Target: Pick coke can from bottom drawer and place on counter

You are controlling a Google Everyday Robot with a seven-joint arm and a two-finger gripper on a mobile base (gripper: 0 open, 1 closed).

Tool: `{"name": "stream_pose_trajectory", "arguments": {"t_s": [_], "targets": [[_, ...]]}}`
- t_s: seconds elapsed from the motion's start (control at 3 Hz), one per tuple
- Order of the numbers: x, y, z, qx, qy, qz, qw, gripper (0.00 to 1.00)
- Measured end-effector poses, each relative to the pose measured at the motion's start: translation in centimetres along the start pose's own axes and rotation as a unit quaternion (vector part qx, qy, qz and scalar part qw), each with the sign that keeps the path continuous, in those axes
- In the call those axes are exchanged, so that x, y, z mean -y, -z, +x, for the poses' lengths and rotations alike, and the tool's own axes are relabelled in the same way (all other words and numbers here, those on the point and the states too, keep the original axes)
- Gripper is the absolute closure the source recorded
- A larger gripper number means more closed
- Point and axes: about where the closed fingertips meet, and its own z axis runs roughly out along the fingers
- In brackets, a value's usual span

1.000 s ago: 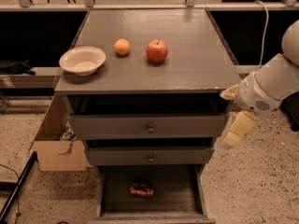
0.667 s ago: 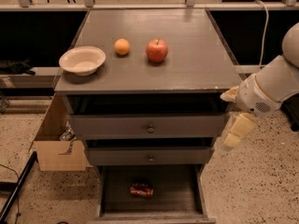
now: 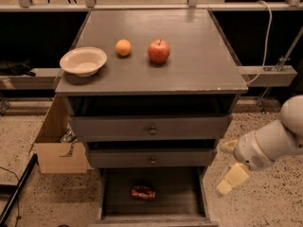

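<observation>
The gripper (image 3: pixel 230 164) is held spread and empty, right of the cabinet. The counter (image 3: pixel 189 72) is left for later. Inside the open bottom drawer (image 3: pixel 177 195), the coke can (image 3: pixel 143 192) is seen lying. The approach is judged underway; a leftward descent into the drawer is called for.

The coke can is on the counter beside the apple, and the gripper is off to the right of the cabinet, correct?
Not quite. The camera view shows the coke can lying in the open bottom drawer, not on the counter beside the apple. The gripper is indeed right of the cabinet.
</observation>
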Motion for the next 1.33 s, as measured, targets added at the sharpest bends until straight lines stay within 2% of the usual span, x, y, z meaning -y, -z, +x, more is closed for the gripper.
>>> {"name": "stream_pose_trajectory", "arguments": {"t_s": [0.33, 0.67, 1.0, 1.33], "targets": [[-0.9, -3.1, 2.7, 0.030, -0.038, -0.024, 0.9985, 0.00], [3.9, -12.6, 1.4, 0.058, -0.042, -0.039, 0.9967, 0.00], [3.6, -13.5, 1.2, 0.063, -0.048, -0.047, 0.9957, 0.00], [2.6, -16.9, 0.3, 0.082, -0.072, -0.077, 0.9910, 0.00]]}}
